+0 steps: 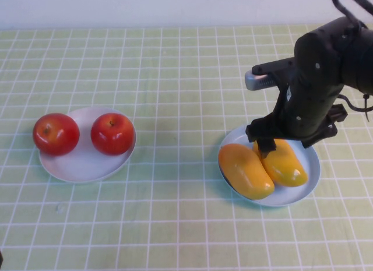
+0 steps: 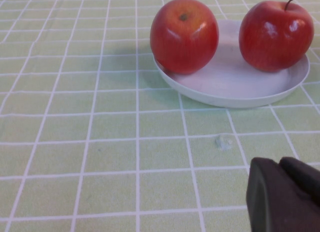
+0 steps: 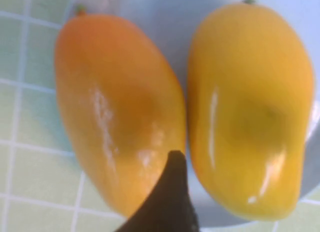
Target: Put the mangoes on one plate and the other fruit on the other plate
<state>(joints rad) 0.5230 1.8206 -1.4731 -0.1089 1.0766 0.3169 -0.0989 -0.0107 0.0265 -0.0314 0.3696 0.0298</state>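
Two red apples (image 1: 56, 134) (image 1: 112, 133) sit on the white plate (image 1: 86, 164) at the left; the left one overhangs the rim. Both mangoes lie side by side on the light blue plate (image 1: 310, 166) at the right: an orange mango (image 1: 245, 171) and a yellower mango (image 1: 287, 165). My right gripper (image 1: 284, 144) hangs just over the yellower mango, open. One of its fingers (image 3: 172, 192) points down into the gap between the two fruits, and the other is at the yellower mango's right side. My left gripper (image 2: 279, 164) is shut and empty, low over the cloth near the white plate (image 2: 235, 87).
A green checked cloth (image 1: 175, 78) covers the table. The right arm's dark body (image 1: 317, 78) rises behind the blue plate. A small pale speck (image 2: 223, 141) lies on the cloth in front of the white plate.
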